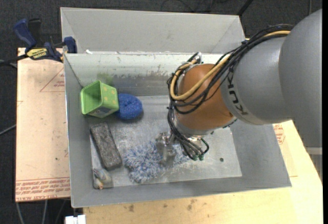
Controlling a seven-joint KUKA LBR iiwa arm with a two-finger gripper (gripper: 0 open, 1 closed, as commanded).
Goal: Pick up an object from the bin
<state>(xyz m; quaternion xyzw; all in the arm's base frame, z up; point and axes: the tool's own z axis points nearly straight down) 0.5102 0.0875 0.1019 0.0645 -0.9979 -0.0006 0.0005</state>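
Single camera high above the grey metal bin (154,33), looking down, tilted from its near edge toward the far wall, whole bin in frame, silver robot arm (287,74) entering from the right, nearest the lens

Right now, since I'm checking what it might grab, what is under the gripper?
Under the gripper lies a blue-and-white shaggy cloth on the bin floor. The arm's orange wrist covers the floor behind it.

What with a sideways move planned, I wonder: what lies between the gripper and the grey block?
In the camera view, a blue-and-white cloth fills most of the stretch between the gripper, which is over its right end, and the grey block.
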